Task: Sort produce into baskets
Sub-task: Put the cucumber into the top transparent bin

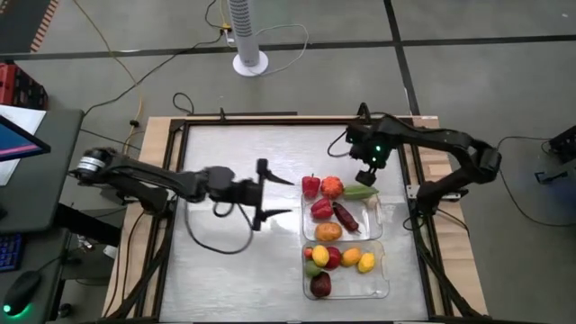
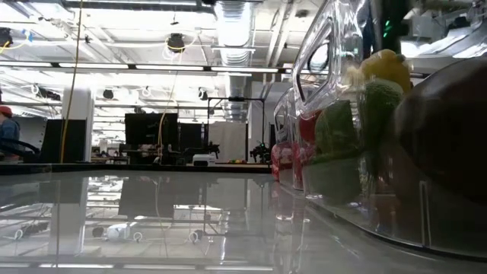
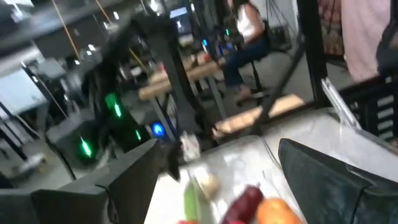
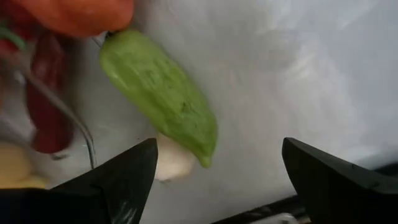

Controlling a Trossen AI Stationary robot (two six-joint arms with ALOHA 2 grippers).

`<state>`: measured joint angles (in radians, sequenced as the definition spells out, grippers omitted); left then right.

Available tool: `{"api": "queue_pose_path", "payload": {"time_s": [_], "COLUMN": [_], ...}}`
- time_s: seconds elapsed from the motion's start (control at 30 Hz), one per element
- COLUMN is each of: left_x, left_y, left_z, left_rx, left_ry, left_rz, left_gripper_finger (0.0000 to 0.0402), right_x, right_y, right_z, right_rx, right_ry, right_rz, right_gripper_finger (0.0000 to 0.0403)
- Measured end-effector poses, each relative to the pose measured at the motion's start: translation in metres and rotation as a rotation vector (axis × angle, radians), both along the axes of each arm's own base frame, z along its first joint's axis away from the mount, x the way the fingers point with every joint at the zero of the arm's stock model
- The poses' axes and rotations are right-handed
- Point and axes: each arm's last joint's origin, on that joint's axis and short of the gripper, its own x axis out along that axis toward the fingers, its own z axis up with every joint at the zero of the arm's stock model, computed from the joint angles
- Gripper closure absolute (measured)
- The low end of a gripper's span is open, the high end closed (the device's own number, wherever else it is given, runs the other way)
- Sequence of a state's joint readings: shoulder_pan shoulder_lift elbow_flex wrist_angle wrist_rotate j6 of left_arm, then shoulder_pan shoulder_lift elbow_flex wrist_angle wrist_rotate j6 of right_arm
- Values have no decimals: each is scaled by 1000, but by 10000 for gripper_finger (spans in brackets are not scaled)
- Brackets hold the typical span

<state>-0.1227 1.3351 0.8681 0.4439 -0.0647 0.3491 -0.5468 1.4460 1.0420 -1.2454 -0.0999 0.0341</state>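
From above, we see the worktop (image 1: pixel 234 162) with two clear baskets at the right side. The nearer basket (image 1: pixel 382 286) holds round fruits: yellow, red, orange, green and one dark maroon. The farther basket (image 1: pixel 378 229) holds a long dark maroon vegetable, a red one and an orange-brown one. A red pepper (image 1: pixel 310 185), an orange tomato-like fruit (image 1: pixel 332 187) and a long green vegetable (image 1: pixel 361 192) lie at its far edge; whether they are inside it or on the rim, we cannot tell. The right gripper (image 1: pixel 366 176) hangs just over the green vegetable. We judge that it is placed there to handle this piece. The left gripper (image 1: pixel 270 198) moves above the middle of the worktop with its jaws spread wide, well apart from the produce.

In the low view, the basket wall (image 2: pixel 319 61) fills the right side, with green and yellow fruits behind it.

The left wrist view is blurred; it looks toward the produce, and a seated person shows in the room beyond.

In the right wrist view, the jaws are spread and hold nothing. The green vegetable lies between and ahead of them. Its long axis runs slantwise across the jaw line, the stem end toward the orange fruit, and the tip rests over a small pale piece (image 4: pixel 171 160).
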Motion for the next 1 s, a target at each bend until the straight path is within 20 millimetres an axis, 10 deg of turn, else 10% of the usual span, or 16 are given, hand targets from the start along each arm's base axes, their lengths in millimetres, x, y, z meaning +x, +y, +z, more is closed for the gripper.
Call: {"api": "queue_pose_path", "payload": {"time_s": [0.5,1.0], "left_x": [-74,-86], "left_y": [13,18], "left_z": [18,18], "left_rx": [13,68], "left_ry": [-99,-100], "left_rz": [45,173], "left_gripper_finger": [88,88], "right_x": [35,48], "right_y": [-21,-24], "right_z": [-55,-69], "right_rx": [241,193], "right_ry": [185,244], "right_rz": [76,168], "right_gripper_finger": [33,33]}}
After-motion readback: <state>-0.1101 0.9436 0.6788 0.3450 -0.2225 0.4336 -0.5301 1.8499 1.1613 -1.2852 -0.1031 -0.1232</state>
